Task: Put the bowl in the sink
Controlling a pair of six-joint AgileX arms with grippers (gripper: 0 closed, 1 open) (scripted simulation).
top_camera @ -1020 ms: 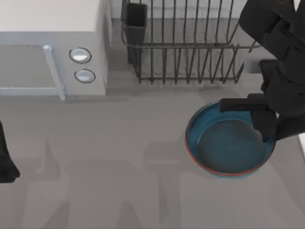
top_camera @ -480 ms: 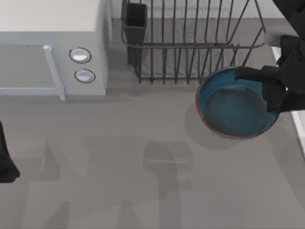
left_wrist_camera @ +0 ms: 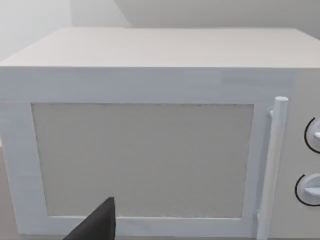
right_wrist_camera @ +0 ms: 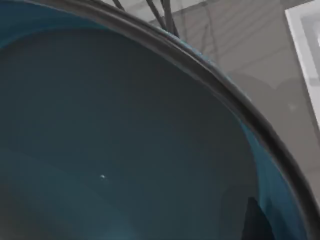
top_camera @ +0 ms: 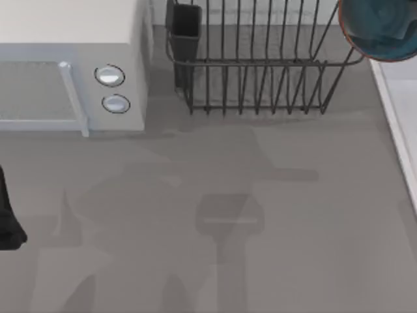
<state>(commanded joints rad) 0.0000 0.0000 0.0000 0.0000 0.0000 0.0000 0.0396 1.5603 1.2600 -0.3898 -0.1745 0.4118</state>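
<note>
The blue bowl [top_camera: 380,29] with its reddish-orange rim hangs at the far right corner of the top view, cut off by the picture's edge, above the right end of the dish rack and next to the sink [top_camera: 402,111]. In the right wrist view the bowl's dark blue-grey inside [right_wrist_camera: 110,150] is very close, and one dark finger [right_wrist_camera: 256,220] of my right gripper lies against its rim. The sink's pale rim [right_wrist_camera: 304,35] lies beyond the bowl. My left arm [top_camera: 8,218] stays parked at the table's left edge.
A dark wire dish rack [top_camera: 260,65] with a black cup holder [top_camera: 186,29] stands at the back middle. A white microwave [top_camera: 71,65] with two round knobs sits at the back left; its door [left_wrist_camera: 145,160] faces the left wrist camera. Grey tabletop [top_camera: 228,215] lies in front.
The bowl rose from the table in front of the rack and travelled back and to the right, up to the far right corner. The right arm has left the top view.
</note>
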